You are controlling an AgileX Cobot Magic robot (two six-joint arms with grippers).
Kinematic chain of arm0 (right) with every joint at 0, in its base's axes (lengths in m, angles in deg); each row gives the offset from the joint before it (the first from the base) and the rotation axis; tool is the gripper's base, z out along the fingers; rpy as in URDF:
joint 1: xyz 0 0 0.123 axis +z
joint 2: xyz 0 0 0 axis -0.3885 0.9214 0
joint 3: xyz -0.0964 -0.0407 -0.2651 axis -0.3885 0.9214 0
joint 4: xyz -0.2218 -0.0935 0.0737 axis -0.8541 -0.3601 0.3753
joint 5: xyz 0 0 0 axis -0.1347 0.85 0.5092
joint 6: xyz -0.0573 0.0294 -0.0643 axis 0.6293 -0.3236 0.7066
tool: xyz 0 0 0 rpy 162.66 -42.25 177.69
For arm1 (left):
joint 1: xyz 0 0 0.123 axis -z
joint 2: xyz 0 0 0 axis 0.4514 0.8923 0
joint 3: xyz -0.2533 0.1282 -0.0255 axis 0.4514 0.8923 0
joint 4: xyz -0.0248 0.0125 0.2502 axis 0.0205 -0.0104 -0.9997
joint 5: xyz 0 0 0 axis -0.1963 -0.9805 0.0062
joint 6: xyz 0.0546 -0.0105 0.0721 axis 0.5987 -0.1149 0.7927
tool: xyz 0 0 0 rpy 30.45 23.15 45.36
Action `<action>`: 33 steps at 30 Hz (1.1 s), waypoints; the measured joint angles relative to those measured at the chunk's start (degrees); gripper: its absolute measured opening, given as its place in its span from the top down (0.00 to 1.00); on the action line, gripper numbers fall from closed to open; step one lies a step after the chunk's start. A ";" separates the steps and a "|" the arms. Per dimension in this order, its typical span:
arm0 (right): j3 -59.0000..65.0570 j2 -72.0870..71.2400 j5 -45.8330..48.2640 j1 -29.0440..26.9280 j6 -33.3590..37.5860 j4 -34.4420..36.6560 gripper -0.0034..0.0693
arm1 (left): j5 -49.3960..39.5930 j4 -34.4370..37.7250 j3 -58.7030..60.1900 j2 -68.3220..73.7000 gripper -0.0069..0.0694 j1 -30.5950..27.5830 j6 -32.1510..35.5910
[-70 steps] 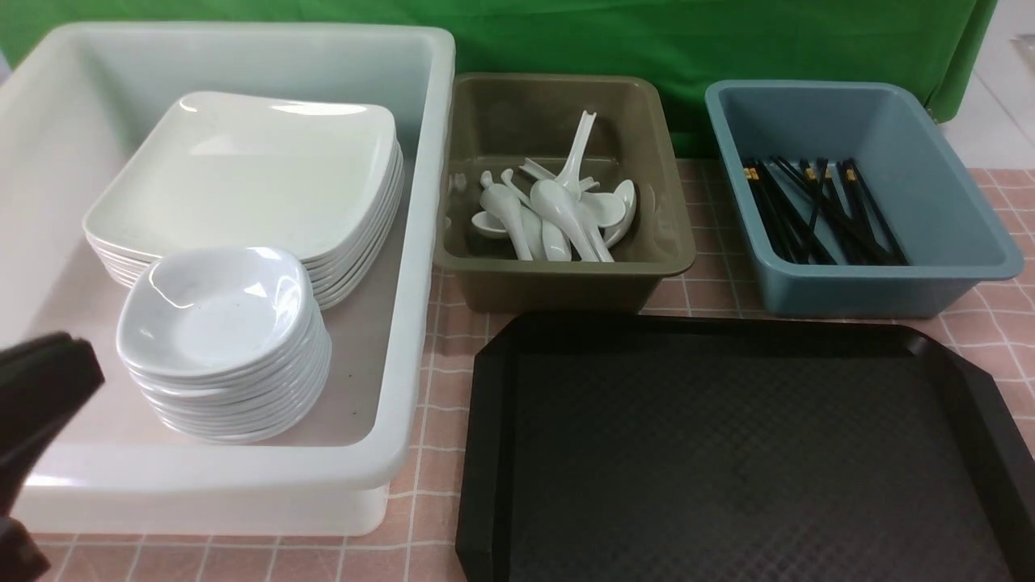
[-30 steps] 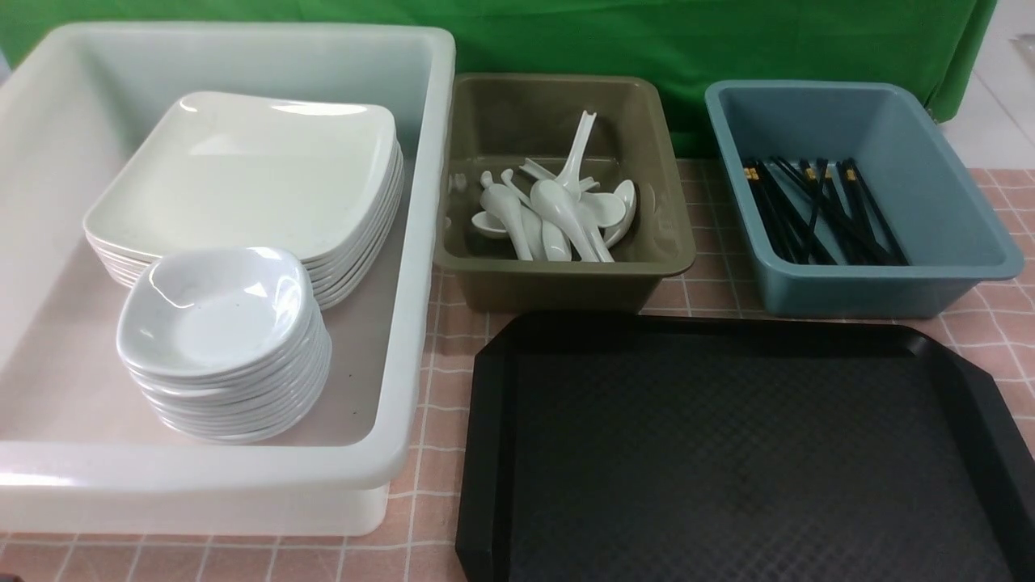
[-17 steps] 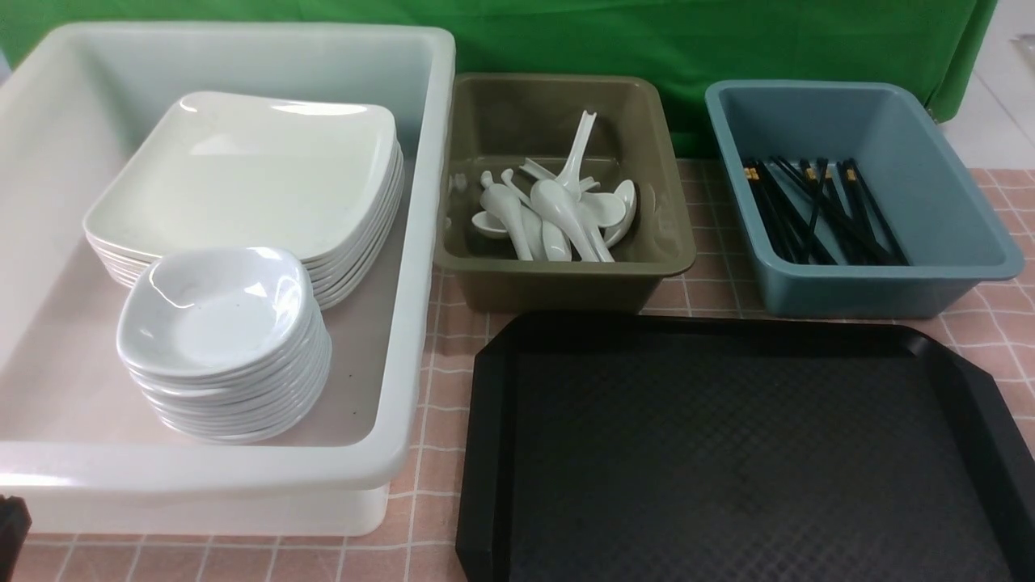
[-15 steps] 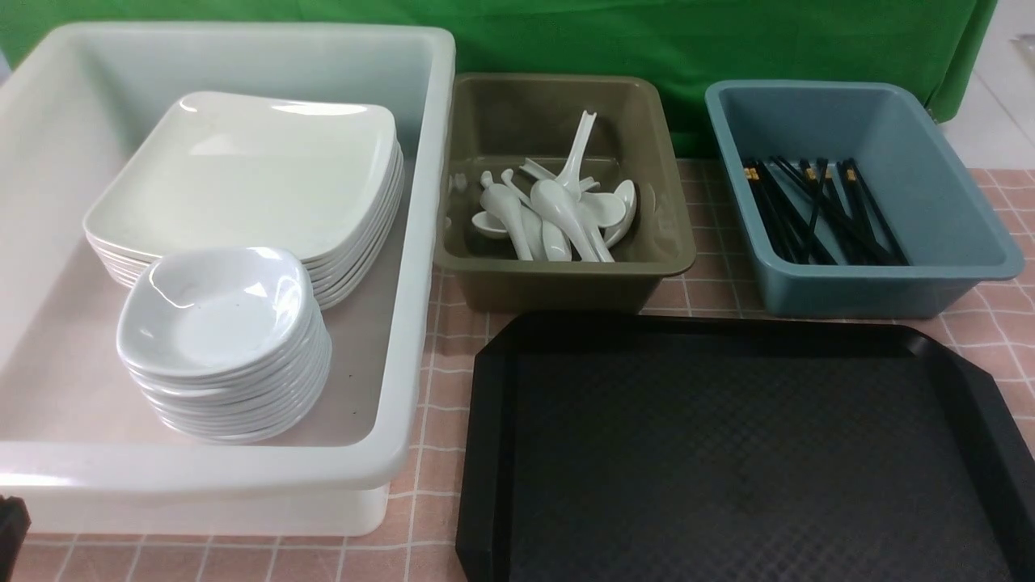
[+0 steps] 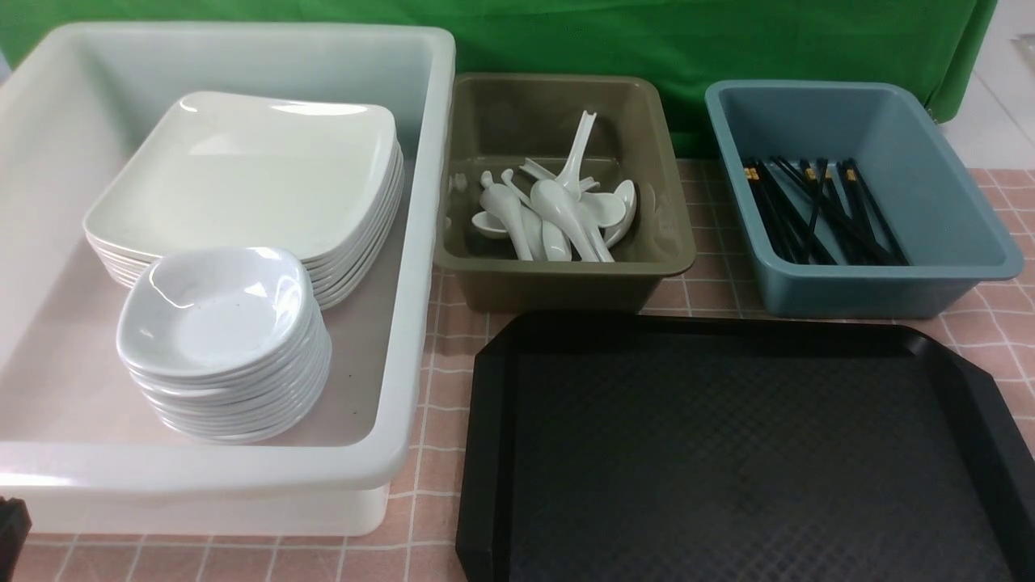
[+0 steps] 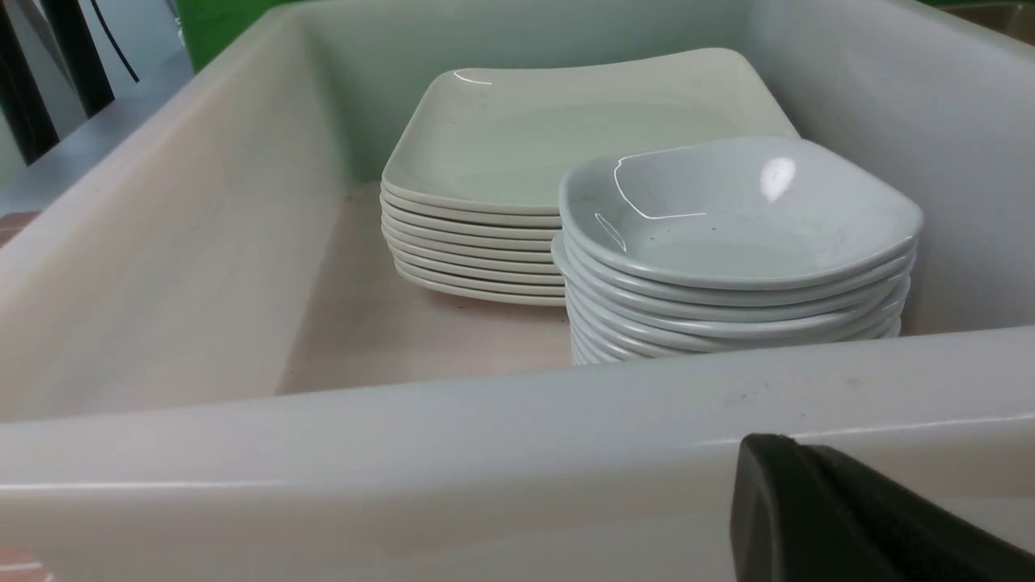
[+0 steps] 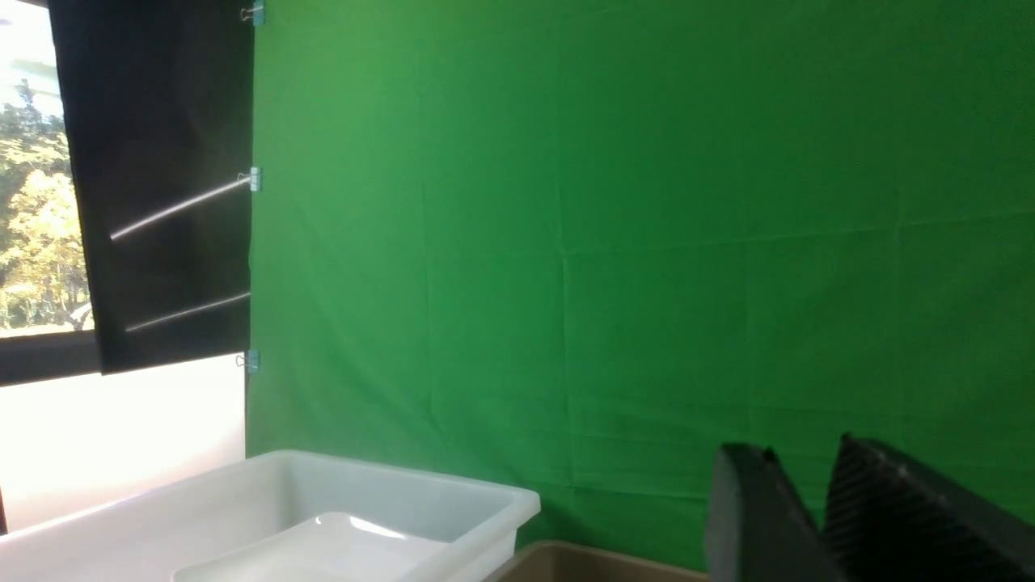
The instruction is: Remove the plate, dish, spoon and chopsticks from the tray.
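The black tray point(image 5: 728, 453) lies at the front right with nothing on it. A stack of large white square plates point(image 5: 242, 170) and a stack of small white dishes point(image 5: 214, 311) stand in the white tub point(image 5: 420, 242). Several white spoons point(image 5: 558, 214) lie in the olive tub point(image 5: 566, 287). Several black chopsticks point(image 5: 817, 210) lie in the blue tub point(image 5: 857, 291). My left gripper point(image 6: 776, 453) is shut and empty, just in front of the white tub's near wall; only a sliver of it shows in the front view point(image 5: 10, 525). My right gripper point(image 7: 796, 453) is open, empty and raised, facing the green cloth.
A green cloth point(image 5: 687, 40) hangs behind the tubs. The pink checked tablecloth point(image 5: 437, 388) shows between the white tub and the tray. The left wrist view shows the plates point(image 6: 566, 129) and dishes point(image 6: 728, 218) over the tub's near rim point(image 6: 404, 436).
My left gripper has drawn back from the white tub's front left corner to the bottom left edge of the front view. My right gripper has opened partway. Nothing else has moved.
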 joint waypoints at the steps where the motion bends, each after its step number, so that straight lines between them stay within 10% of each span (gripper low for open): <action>1: 0.00 0.00 0.00 0.00 0.00 0.00 0.66 | 0.00 0.00 0.00 0.00 0.90 0.00 0.00; 21: 2.27 2.30 6.22 -1.11 26.14 28.88 0.62 | -0.04 0.00 0.00 0.00 0.90 0.00 0.00; 33: 27.94 -0.98 10.28 -29.66 28.44 29.00 0.62 | -0.04 0.00 0.05 0.00 0.90 0.00 0.00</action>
